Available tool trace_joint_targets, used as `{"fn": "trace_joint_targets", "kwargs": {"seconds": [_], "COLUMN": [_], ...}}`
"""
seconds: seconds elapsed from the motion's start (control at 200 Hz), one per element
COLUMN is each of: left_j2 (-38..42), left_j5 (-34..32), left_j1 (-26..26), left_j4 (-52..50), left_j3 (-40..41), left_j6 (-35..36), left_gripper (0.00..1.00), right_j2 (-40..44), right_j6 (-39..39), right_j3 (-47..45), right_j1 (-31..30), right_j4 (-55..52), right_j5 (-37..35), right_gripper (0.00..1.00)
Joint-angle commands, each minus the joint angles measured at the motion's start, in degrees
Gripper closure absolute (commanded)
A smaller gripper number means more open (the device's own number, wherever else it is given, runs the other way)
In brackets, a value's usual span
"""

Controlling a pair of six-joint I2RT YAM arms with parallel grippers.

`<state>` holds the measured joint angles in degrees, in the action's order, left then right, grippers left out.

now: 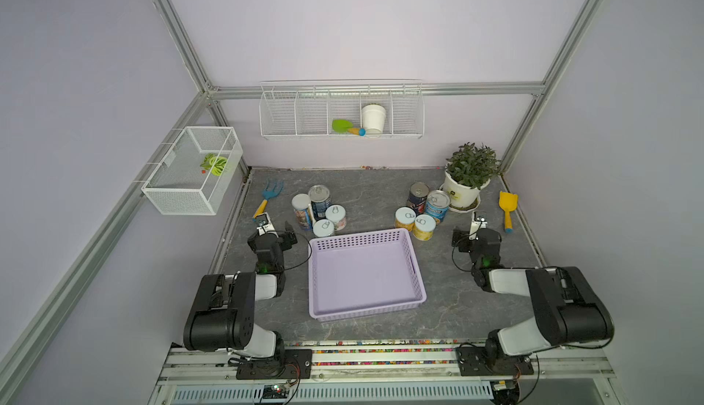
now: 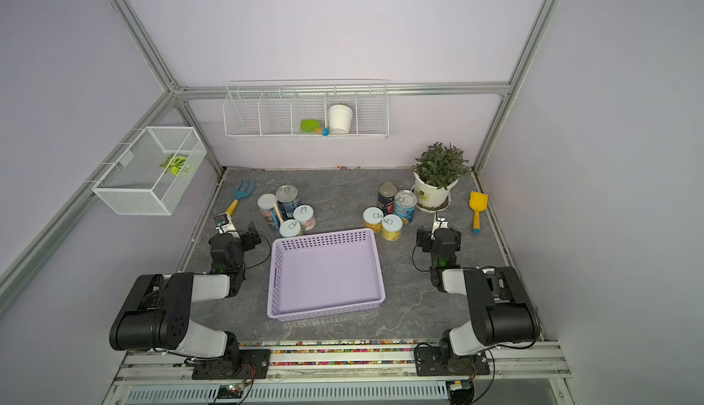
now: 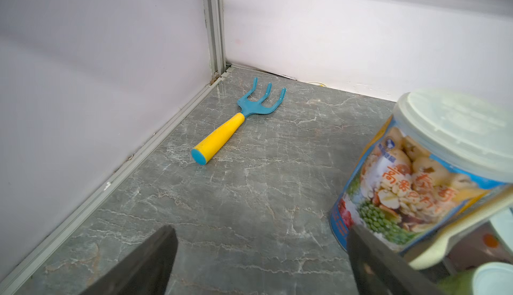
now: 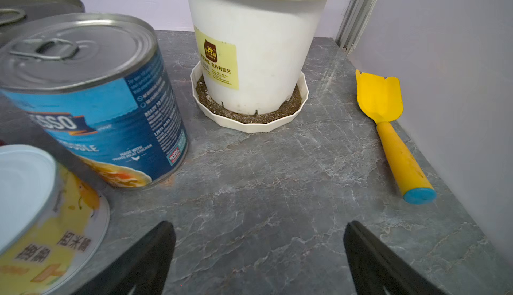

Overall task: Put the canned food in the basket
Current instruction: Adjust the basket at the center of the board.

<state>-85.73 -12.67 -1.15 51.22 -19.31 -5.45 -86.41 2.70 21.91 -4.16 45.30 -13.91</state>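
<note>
Top views are both taken up by the grey marbled bench point(image 1: 365, 193), on which the lavender basket point(image 1: 362, 270) is set in the middle, between the two arms. Nothing is held in the basket and its floor is bare. No part of the task is therefore judged done, and all eight cans are left to be moved.

The canned food is stood upright on the bench in two groups just beyond the basket's far wall. These are the left group of four point(image 1: 319, 209) and the right group of four point(image 1: 437, 207), the latter just beside a potted plant point(image 1: 470, 178).

In the left wrist view the tall pale-lidded can point(image 3: 416, 174) is seen just beside one of the left fingers point(image 3: 144, 260), not between them. In the right wrist view the blue soup can point(image 4: 111, 107) and a yellow-labelled can point(image 4: 47, 224) are seen off to one side of the right fingers point(image 4: 144, 257).

Both pairs of fingers are spread wide, and nothing is gripped by either. A first grasp is judged to be the step in hand.
</note>
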Motion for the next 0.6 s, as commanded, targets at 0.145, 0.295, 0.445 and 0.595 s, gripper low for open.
{"fn": "trace_joint_targets", "kwargs": {"seconds": [0.145, 0.295, 0.445, 0.595], "left_j2": [-0.82, -0.84, -0.84, -0.84], "left_j5": [-0.62, -0.54, -0.63, -0.58], "left_j1": [-0.26, -0.25, -0.26, -0.17], "left_j4": [1.21, 1.22, 1.19, 1.24], "left_j3": [-1.20, -1.25, -1.26, -1.23], "left_j6": [0.62, 0.64, 0.62, 0.62], "left_gripper": [0.00, 0.00, 0.00, 0.00], "right_j2": [-0.61, -0.61, -0.69, -1.00], "right_j6": [-0.59, -0.59, -0.21, 0.28], "right_j3": [0.79, 0.79, 0.89, 1.22], "right_j1": [-0.32, -0.31, -0.33, -0.24], "right_j4": [1.63, 1.56, 1.55, 1.23], "right_j5": [-1.01, -0.98, -1.31, -1.73], "right_gripper": [0.01, 0.01, 0.01, 0.01]}}
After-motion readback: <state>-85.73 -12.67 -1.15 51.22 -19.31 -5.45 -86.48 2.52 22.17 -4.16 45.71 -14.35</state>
